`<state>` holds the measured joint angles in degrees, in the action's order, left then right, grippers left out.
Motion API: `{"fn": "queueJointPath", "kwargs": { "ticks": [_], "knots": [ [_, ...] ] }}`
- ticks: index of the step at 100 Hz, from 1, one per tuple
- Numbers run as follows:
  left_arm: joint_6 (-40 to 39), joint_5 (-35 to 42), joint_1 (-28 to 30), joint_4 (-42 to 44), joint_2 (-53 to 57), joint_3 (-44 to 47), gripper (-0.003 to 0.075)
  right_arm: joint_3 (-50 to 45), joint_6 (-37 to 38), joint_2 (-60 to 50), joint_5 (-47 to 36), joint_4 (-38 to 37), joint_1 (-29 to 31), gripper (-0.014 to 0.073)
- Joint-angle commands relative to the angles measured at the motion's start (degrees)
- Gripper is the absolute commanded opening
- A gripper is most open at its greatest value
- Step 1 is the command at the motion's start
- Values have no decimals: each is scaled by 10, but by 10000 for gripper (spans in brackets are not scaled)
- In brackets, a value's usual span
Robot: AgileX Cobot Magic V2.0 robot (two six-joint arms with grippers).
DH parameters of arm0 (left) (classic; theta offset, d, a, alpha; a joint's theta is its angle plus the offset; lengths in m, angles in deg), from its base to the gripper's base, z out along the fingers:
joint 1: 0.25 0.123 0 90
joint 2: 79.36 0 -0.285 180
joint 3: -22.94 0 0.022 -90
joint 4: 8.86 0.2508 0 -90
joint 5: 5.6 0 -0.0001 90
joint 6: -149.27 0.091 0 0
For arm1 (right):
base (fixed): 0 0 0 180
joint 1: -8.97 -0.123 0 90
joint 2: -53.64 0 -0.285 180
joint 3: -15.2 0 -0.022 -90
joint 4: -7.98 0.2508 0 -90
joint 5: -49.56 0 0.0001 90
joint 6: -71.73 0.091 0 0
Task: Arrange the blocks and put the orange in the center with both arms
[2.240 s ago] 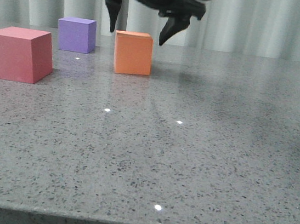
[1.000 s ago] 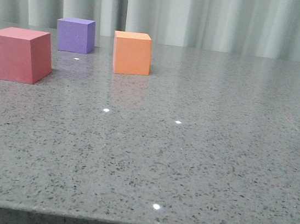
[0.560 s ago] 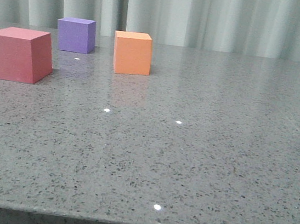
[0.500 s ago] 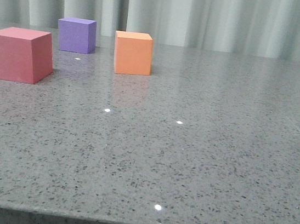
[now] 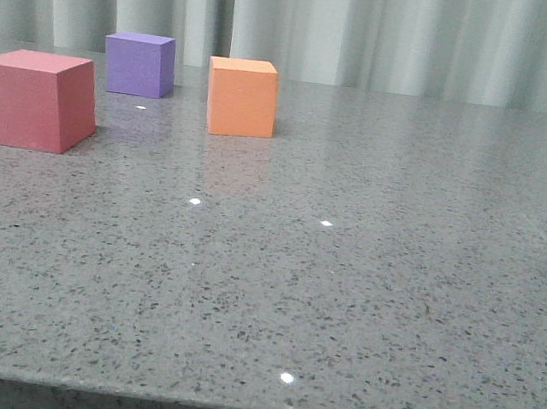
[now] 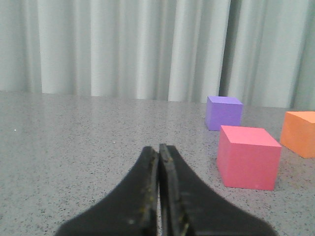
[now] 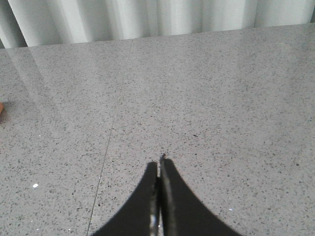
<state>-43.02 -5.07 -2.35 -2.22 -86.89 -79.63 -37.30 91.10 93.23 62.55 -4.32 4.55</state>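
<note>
in the left wrist view we see the left pincer (image 6: 158, 152) at the lower middle of the frame, its two dark tips pressed together with nothing between them. the orange cube (image 6: 299, 133) lies at the right edge of that frame, well apart from the pincer, with the red-pink cube (image 6: 248, 157) nearer and the purple cube (image 6: 224, 112) above it in the frame. the right pincer (image 7: 160, 164) is likewise closed on nothing, over bare speckled grey table (image 7: 221, 98).

the orange cube is plain and matte, with sharp edges and a slightly lighter top face. it sits flat on the table.

the front view shows no pincer at all; there we see all three cubes whole in the upper left of the frame, the orange one rightmost, each standing apart from the others. pale curtains (image 5: 426, 38) hang behind.
</note>
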Motion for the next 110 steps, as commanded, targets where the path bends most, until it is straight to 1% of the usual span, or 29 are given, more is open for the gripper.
{"fn": "queueJointPath", "kwargs": {
  "ticks": [1, 28, 47, 56, 63, 72, 84, 101, 110],
  "knots": [
    [-1, 46, 1, -4, 21, 23, -20, 15, -6, 1, -45, -11, 3, -69],
    [-1, 46, 1, -4, 21, 23, -20, 15, -6, 1, -44, -11, 3, -69],
    [-1, 68, 1, -4, 21, 22, -20, 15, -6, 1, -44, -11, 3, -69],
    [-1, 67, 1, -5, 21, 5, -20, 15, -6, 1, -44, -11, 3, -69],
    [-1, 49, 1, -10, 16, -23, -20, 15, -6, 1, -44, -11, 3, -69],
    [-1, -5, 1, -23, -6, -77, -20, 15, -6, 1, -44, -11, 3, -69],
    [-1, -97, 1, -22, -65, -182, -20, 15, -6, 1, -44, -11, 3, -69],
    [-1, -273, 1, -22, -188, -345, -20, 15, -6, 1, -44, -11, 3, -69],
    [-1, -344, 1, -23, -252, -423, -20, 15, -6, 1, -44, -11, 3, -69]
  ]
}}
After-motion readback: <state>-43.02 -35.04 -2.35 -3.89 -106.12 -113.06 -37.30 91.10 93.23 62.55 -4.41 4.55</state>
